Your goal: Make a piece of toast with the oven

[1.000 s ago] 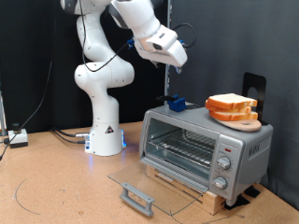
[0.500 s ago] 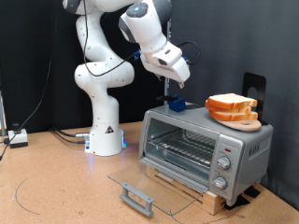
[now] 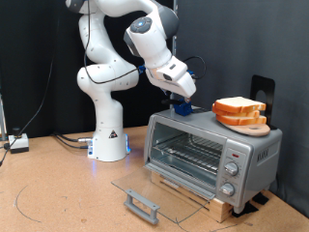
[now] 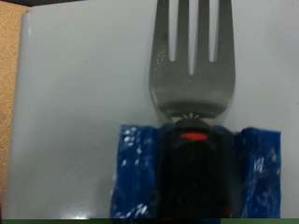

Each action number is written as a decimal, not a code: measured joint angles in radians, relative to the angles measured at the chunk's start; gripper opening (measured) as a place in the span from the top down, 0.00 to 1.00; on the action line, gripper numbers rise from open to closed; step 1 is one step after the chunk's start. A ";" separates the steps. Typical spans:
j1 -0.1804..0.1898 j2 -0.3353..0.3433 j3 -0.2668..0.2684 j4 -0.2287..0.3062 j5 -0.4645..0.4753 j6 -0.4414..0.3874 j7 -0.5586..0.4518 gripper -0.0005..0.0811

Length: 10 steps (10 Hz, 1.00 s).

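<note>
One fork (image 4: 192, 47) fills the wrist view, its handle standing in the blue holder below the open pincer (image 4: 193, 154), tines pointing away along the fingers over the oven's grey top. In the exterior view the pincer (image 3: 181, 100) hangs above the oven (image 3: 212, 150) at its left end. The pieces of toast (image 3: 238, 108) lie in a stack on a round wooden board (image 3: 253, 126) toward the exterior view's right, well apart from the pincer. The glass door (image 3: 154, 193) lies dropped open on the table (image 3: 58, 198).
</note>
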 joint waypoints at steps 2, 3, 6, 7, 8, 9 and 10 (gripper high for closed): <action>0.012 0.025 0.010 0.000 0.009 0.005 -0.005 0.00; 0.016 0.038 0.017 0.000 0.013 0.005 -0.005 0.00; 0.023 0.074 0.044 0.000 0.045 0.044 -0.008 0.00; 0.025 0.082 0.051 0.000 0.053 0.057 -0.010 0.00; 0.026 0.091 0.054 0.000 0.058 0.060 -0.013 0.00; 0.026 0.099 0.056 0.000 0.059 0.060 -0.014 0.00; 0.026 0.103 0.060 0.001 0.059 0.061 -0.015 0.00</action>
